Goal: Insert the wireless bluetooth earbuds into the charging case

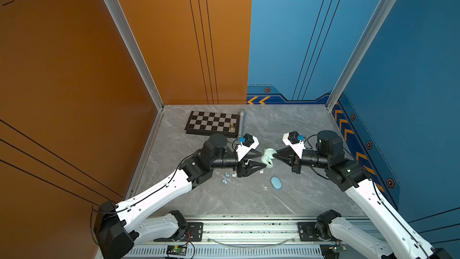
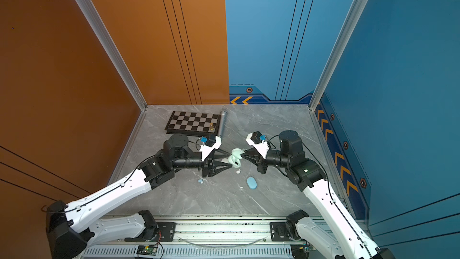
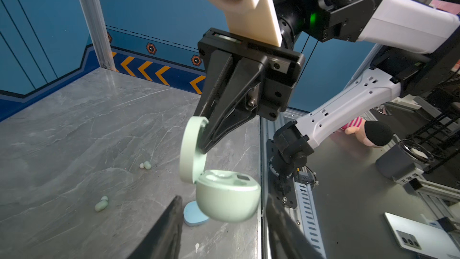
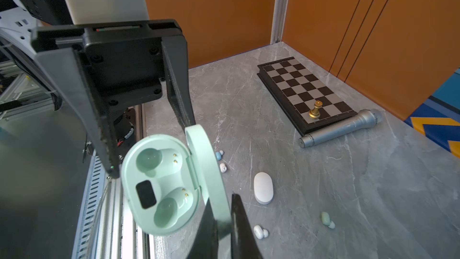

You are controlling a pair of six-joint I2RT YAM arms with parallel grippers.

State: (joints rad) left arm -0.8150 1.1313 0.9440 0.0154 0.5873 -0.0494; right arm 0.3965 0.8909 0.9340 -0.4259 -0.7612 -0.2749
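A mint-green charging case (image 4: pixel 161 185) hangs open above the table, both sockets empty. My right gripper (image 4: pixel 224 210) is shut on its upright lid (image 3: pixel 190 150). In both top views the case (image 1: pixel 269 156) (image 2: pixel 236 156) sits between the two arms. My left gripper (image 1: pixel 261 159) (image 3: pixel 222 203) stands open with a finger on either side of the case base, not gripping it. Wireless bluetooth earbuds lie loose on the table: green ones (image 3: pixel 145 165) (image 3: pixel 101 204) (image 4: pixel 327 220), white ones (image 4: pixel 260 231) (image 4: pixel 223 168) and two blue ones (image 4: pixel 218 155).
A closed blue case (image 1: pixel 276 183) (image 3: pixel 195 216) lies on the table below the held case. A closed white case (image 4: pixel 263 191) lies near the earbuds. A chessboard (image 1: pixel 211 123) with one gold piece (image 1: pixel 232 126) and a silver microphone (image 1: pixel 241 124) lie at the back.
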